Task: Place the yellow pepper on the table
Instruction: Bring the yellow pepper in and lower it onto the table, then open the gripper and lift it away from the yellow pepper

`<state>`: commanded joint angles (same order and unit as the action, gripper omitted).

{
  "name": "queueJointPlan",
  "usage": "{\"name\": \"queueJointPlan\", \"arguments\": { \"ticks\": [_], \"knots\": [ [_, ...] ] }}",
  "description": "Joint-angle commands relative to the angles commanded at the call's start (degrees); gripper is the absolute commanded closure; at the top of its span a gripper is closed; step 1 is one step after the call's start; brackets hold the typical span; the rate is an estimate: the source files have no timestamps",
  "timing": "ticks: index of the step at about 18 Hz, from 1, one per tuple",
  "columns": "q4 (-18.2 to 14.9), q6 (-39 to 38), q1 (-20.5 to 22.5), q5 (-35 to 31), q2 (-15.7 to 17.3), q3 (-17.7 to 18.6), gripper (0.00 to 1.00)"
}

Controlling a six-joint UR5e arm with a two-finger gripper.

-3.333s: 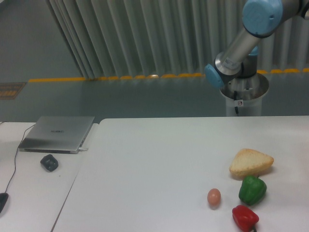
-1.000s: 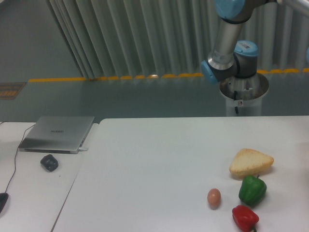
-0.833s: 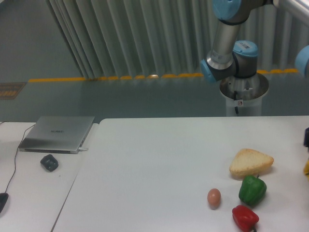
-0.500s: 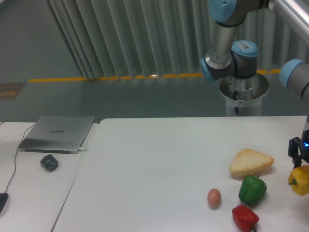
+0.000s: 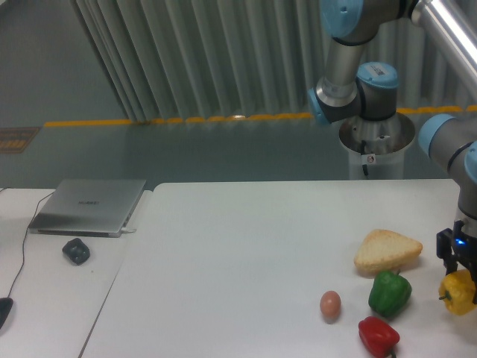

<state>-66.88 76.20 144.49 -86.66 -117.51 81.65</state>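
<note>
Nearest the camera, the red pepper (image 5: 378,336) sits at the front edge of the table (image 5: 238,261), with the egg (image 5: 330,303) just to its upper left and the green pepper (image 5: 390,292) close behind it. Off at the right edge of the view, my gripper (image 5: 457,277) is clamped on the yellow pepper (image 5: 459,291), which hangs from the fingers just to the right of the green pepper; I cannot tell from this angle whether its underside touches the tabletop or rides a little above it. I judge this to be the lowering step, close to the set-down. What the next move calls for is a gentle descent until the pepper bears on the surface, keeping it apart from the green pepper, then spreading the fingers and lifting straight up so the lumpy fruit does not roll. Behind the peppers lies the bread (image 5: 387,250). Farther back on the left, the laptop (image 5: 89,206) rests on the side desk (image 5: 45,291).
</note>
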Motion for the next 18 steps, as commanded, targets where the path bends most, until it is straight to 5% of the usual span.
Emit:
{"name": "queueJointPlan", "arguments": {
  "ticks": [2,3,10,18],
  "knots": [
    [0.09,0.00,0.00,-0.09,0.09,0.00,0.19],
    [0.09,0.44,0.09,-0.09,0.09,0.00,0.00],
    [0.35,1.49,0.09,0.00,0.61,-0.52,0.00],
    [1.84,11.25,1.40,-0.26,1.14,-2.11,0.00]
  ]
}}
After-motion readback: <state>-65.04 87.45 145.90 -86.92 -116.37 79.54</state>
